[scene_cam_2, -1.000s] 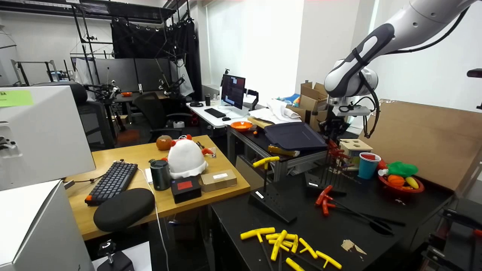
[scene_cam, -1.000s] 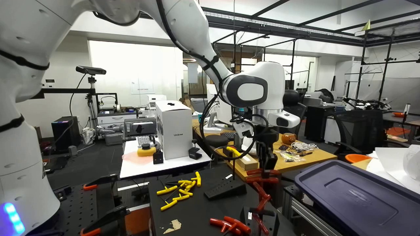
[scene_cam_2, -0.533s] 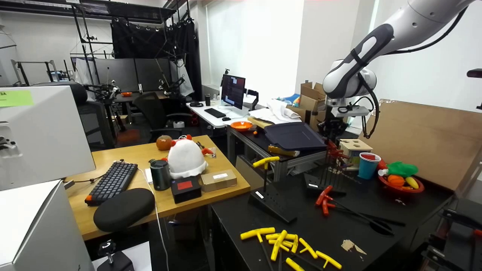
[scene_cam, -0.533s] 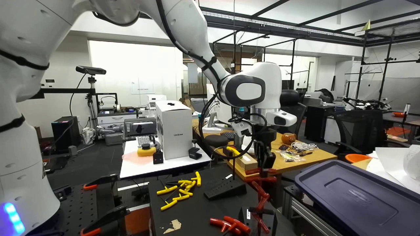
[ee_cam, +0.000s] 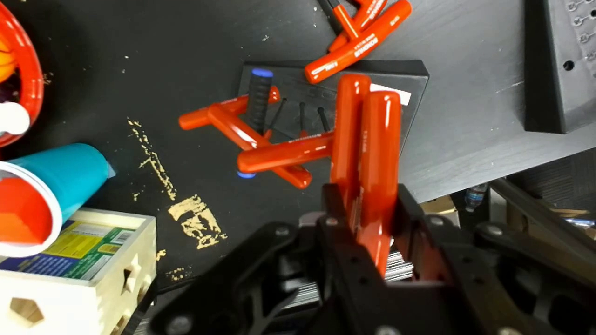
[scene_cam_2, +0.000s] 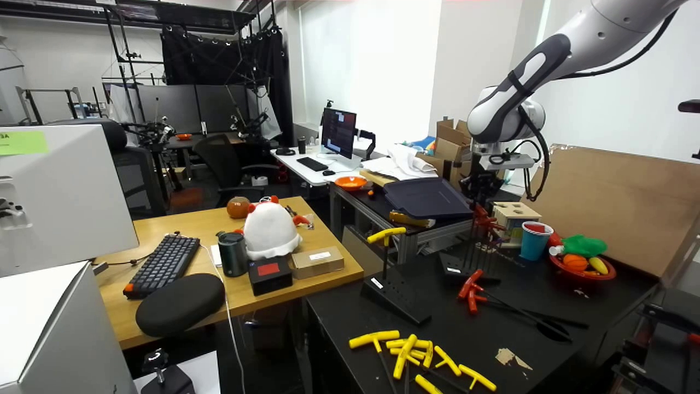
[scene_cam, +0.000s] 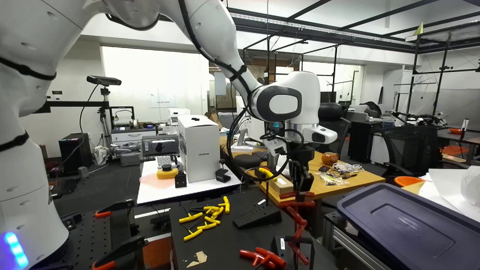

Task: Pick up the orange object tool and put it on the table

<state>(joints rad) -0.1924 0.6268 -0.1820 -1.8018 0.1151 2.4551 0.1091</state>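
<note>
- Jaws drawn nearly together, and they've got the orange tool (ee_cam: pixel 382 153) by its handle, up above the stand; whether they're catching the second handle (ee_cam: pixel 347 139) alongside too is unclear
- And here's the news: the stand (ee_cam: pixel 293 83) slides a touch with the jaws this past second, so the tool looks, I'd judge, snagged in it
- That calls for more straight lift before any placing
- The loose red tools (scene_cam_2: pixel 470 284) stay put nearby on the black surface (scene_cam: pixel 225 251)
- Well apart, the wooden surface (scene_cam: pixel 360 182), perhaps the table meant

The orange tool handle (ee_cam: pixel 381 163) looks smooth, glossy plastic, the dark lid (scene_cam: pixel 412 236) matt, the star-cut box (ee_cam: pixel 65 302) wooden.
</note>
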